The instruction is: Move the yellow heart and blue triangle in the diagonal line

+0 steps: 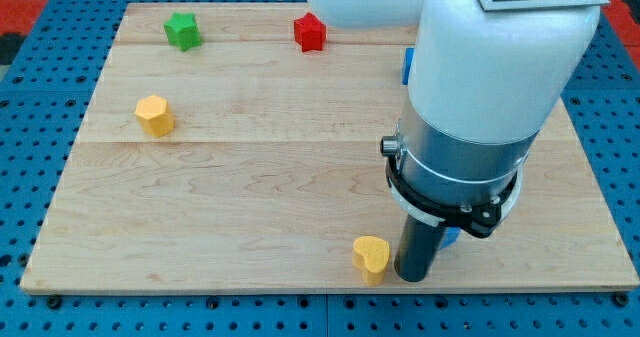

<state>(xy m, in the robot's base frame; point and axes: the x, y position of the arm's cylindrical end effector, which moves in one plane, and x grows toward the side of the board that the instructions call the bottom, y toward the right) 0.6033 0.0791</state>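
A yellow heart (371, 256) lies near the board's bottom edge, right of centre. My tip (413, 276) stands just to the heart's right, touching or nearly touching it. A blue block (452, 237) shows only as a sliver behind the rod's right side; its shape cannot be made out. Another blue block (408, 65) peeks out at the arm's left edge, higher up, mostly hidden by the arm.
A green star-like block (183, 30) sits at the top left. A red star-like block (310, 31) sits at the top centre. A yellow hexagon (154, 114) lies at the left. The white arm body (490, 67) covers the board's upper right.
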